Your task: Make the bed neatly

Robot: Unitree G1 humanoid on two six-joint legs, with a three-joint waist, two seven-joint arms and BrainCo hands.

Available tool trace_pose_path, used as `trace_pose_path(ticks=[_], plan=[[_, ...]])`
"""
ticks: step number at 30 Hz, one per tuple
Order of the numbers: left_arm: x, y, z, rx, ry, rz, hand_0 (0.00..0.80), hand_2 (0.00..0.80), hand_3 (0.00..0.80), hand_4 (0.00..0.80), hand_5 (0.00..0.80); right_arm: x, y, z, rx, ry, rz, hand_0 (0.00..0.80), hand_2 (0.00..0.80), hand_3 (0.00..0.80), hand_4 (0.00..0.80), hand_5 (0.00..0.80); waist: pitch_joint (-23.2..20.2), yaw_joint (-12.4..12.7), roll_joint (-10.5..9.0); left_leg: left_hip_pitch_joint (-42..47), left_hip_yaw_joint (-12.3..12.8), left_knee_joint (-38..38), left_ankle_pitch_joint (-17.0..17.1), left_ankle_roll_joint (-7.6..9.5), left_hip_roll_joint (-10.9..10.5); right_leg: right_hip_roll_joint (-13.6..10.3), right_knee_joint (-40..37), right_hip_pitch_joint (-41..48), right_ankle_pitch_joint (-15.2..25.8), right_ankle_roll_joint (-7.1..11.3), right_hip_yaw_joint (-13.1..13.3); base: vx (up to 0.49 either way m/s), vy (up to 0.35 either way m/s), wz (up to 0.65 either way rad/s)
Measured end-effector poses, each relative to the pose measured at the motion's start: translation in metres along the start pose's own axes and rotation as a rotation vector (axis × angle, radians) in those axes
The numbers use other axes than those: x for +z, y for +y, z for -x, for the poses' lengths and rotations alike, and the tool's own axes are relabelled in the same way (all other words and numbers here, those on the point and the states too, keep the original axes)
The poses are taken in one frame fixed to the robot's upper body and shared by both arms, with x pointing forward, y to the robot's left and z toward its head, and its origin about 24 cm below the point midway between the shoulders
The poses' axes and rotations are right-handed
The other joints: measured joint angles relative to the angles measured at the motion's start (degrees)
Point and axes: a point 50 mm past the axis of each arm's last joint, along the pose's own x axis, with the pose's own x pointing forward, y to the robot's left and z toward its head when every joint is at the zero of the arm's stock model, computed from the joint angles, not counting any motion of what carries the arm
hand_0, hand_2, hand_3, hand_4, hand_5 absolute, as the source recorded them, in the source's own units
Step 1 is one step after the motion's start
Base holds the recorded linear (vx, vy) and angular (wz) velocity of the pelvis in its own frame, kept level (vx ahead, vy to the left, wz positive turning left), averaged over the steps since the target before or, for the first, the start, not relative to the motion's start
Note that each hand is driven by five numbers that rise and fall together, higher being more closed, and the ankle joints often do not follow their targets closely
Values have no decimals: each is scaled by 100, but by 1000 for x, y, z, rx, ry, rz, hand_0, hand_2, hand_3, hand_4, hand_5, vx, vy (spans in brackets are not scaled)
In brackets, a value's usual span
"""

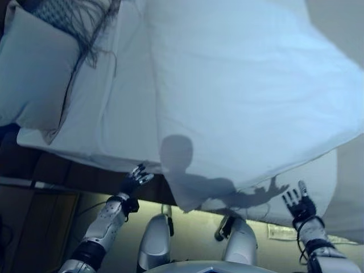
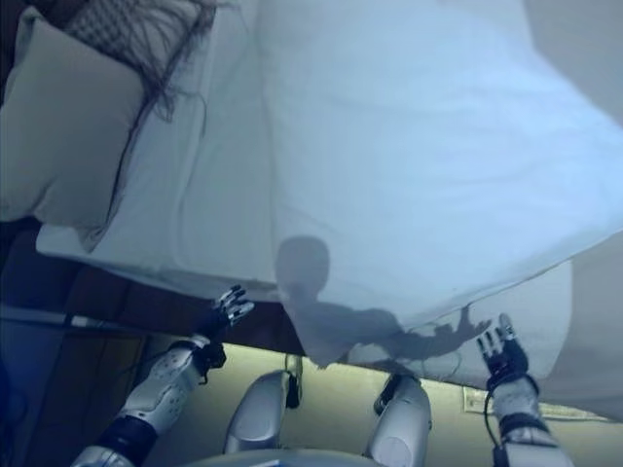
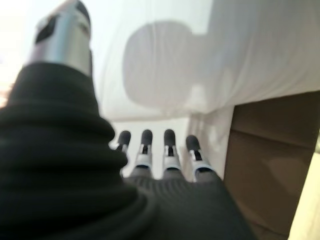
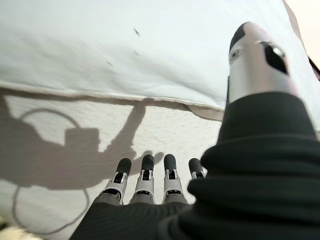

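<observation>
Both hands empty, fingers straight. Left hand (image 1: 134,181) just short of the bed's (image 1: 85,149) edge. White duvet (image 1: 244,96) lies ahead, between both hands; right hand (image 1: 297,203) below its overhang. Pillow (image 1: 34,68) far beyond left hand.

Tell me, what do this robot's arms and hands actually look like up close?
Both arms are silver-grey metal with dark bands. Each wrist and hand back sits under a dark ribbed cover. The left hand and right hand have silver fingers with dark rounded tips, and a thicker silver thumb with dark insets set apart from them.
</observation>
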Motion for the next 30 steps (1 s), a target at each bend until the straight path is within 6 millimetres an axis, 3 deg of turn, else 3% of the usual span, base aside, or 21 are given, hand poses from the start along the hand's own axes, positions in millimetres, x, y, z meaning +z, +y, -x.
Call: trace_pose_path(ticks=[4, 10, 16, 20, 21, 22, 24, 30], plan=[[15, -12, -5, -48, -57, 13, 0, 0, 0, 0, 0, 7, 18, -7, 40, -4, -18, 0, 0, 0, 0, 0, 221, 22, 27, -276, -65, 207, -21, 24, -40, -121, 298, -284, -101, -67, 44, -15, 4, 11], [20, -24, -6, -87, -74, 21, 0, 0, 0, 0, 0, 23, 33, -12, 98, -11, -20, 0, 0, 0, 0, 0, 296, 47, 146, -504, -112, 292, -21, 26, -144, -235, 490, -556, -142, -89, 113, -11, 30, 5], [21, -23, -6, -89, -73, 35, 0, 0, 0, 0, 0, 38, 47, -15, 166, -28, -31, 0, 0, 0, 0, 0, 302, 131, 154, -583, -135, 300, -22, 28, -178, -272, 518, -641, -133, -102, 135, 49, 27, 2], [22, -23, -6, -90, -75, 39, 0, 0, 0, 0, 0, 45, 45, -14, 178, -31, -41, 0, 0, 0, 0, 0, 303, 137, 162, -590, -132, 315, -22, 27, -226, -346, 566, -650, -146, -84, 142, 91, 27, 5], [22, -23, -6, -89, -74, 43, 0, 0, 0, 0, 0, 46, 45, -15, 181, -29, -43, 94, 94, 94, 94, 94, 303, 136, 165, -590, -133, 314, -22, 26, -232, -355, 571, -650, -145, -83, 143, 40, 15, 3], [22, -23, -6, -90, -74, 48, 0, 0, 0, 0, 0, 48, 45, -15, 181, -28, -43, 424, 424, 424, 424, 424, 306, 138, 173, -590, -134, 316, -21, 26, -238, -369, 583, -649, -146, -83, 144, 26, 7, 4], [21, -25, -6, -100, -71, 53, 0, 0, 0, 0, 0, 58, 46, -14, 199, -44, -33, 800, 800, 800, 800, 800, 330, 138, 224, -593, -144, 305, -20, 24, -261, -406, 615, -647, -149, -77, 144, 5, -9, 5], [16, -29, -3, -122, -50, 60, 0, 0, 0, 0, 0, 75, 52, -13, 236, -83, -20, 800, 800, 800, 800, 800, 347, 155, 278, -595, -166, 293, -19, 23, -262, -414, 647, -647, -164, -82, 140, 12, -13, 2]])
